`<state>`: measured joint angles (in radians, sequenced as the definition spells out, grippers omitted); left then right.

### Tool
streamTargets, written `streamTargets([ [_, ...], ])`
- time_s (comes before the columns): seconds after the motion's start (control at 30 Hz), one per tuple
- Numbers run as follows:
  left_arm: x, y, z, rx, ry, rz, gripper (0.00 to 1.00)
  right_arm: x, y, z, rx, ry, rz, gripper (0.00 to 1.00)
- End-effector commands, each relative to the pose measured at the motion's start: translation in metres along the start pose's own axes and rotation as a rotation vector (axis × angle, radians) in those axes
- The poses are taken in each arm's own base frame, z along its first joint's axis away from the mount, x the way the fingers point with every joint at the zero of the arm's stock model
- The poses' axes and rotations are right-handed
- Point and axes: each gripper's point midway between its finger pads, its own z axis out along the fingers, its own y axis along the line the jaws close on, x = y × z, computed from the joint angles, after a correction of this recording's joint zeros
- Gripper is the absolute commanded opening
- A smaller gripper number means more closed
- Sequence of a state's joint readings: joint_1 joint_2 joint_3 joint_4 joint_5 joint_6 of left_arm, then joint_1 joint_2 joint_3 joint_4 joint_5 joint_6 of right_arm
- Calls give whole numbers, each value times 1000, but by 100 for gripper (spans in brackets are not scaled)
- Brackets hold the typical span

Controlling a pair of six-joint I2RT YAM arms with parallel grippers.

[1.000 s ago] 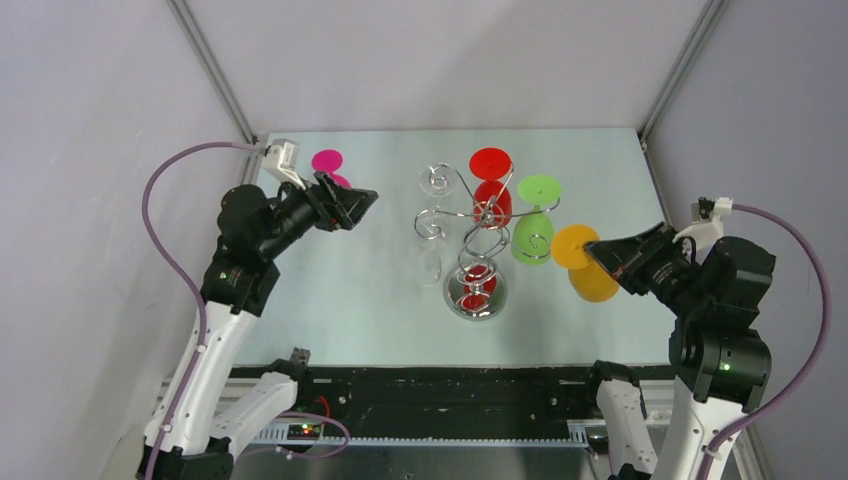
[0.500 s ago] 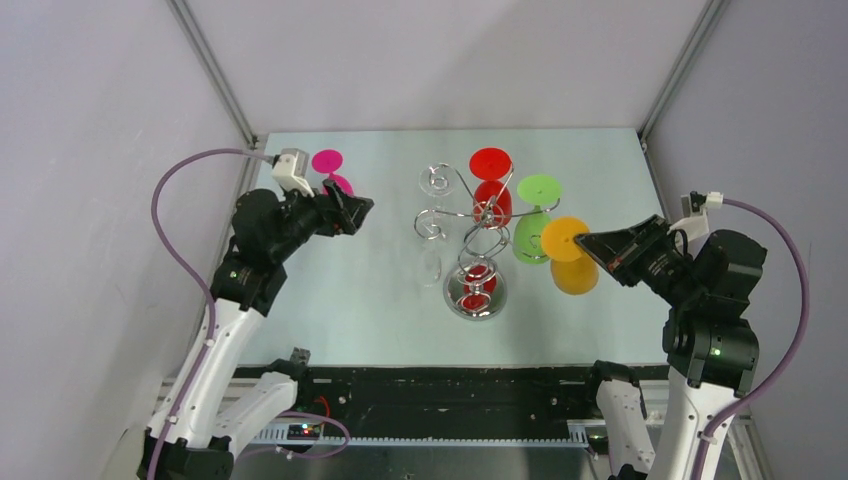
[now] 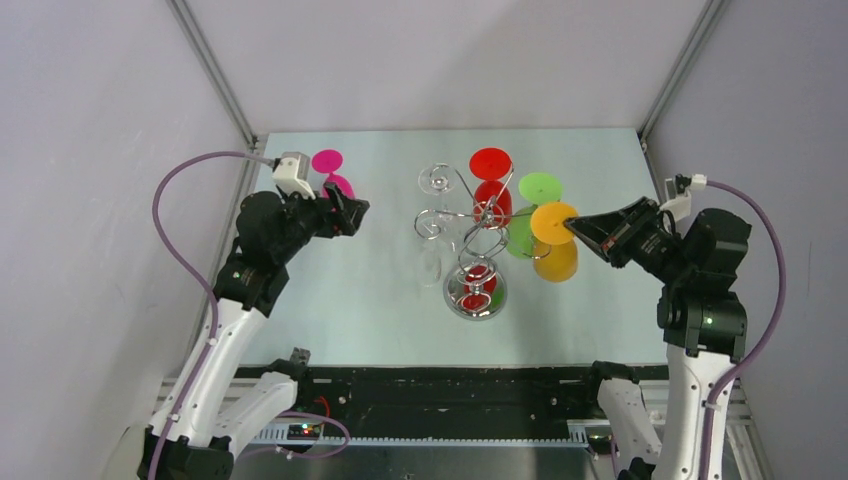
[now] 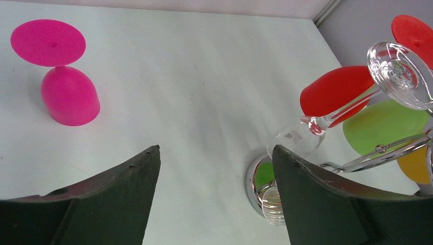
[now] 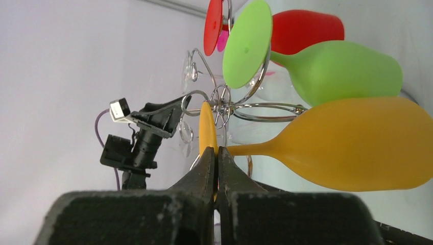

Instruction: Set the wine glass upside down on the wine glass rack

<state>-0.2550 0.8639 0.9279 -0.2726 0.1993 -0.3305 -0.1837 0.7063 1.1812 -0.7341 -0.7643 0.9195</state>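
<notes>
pink glass upside down on table; red glass, green glass, clear glass hanging bowl-down

Inverted pink glass on table, far left; left claw spread.

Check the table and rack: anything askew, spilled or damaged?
Nothing spilled or broken. The pink glass stands upside down on the table, apart from the rack. The orange glass, pinched by its foot in the right fingers, is beside the rack.
</notes>
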Motion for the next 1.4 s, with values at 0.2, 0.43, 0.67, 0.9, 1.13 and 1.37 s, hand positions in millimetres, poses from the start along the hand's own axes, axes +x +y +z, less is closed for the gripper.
streamTargets([
  [0.2,-6,3,-1,-13,-34,34,85,3,23,20,-76,39,-26,0],
  [0.43,-6,3,-1,-13,-33,34,86,16,27,29,-86,91,-33,0],
  [0.67,-5,3,-1,-12,-33,34,85,24,26,33,-82,123,-35,0],
  [0.9,-5,3,-1,-14,-33,34,86,32,25,27,-72,136,-49,0],
  [1.13,-5,4,-1,-16,-33,34,86,41,24,24,-83,166,-53,0],
  [1.37,-5,4,-1,-15,-32,35,86,45,21,21,-78,172,-48,0],
])
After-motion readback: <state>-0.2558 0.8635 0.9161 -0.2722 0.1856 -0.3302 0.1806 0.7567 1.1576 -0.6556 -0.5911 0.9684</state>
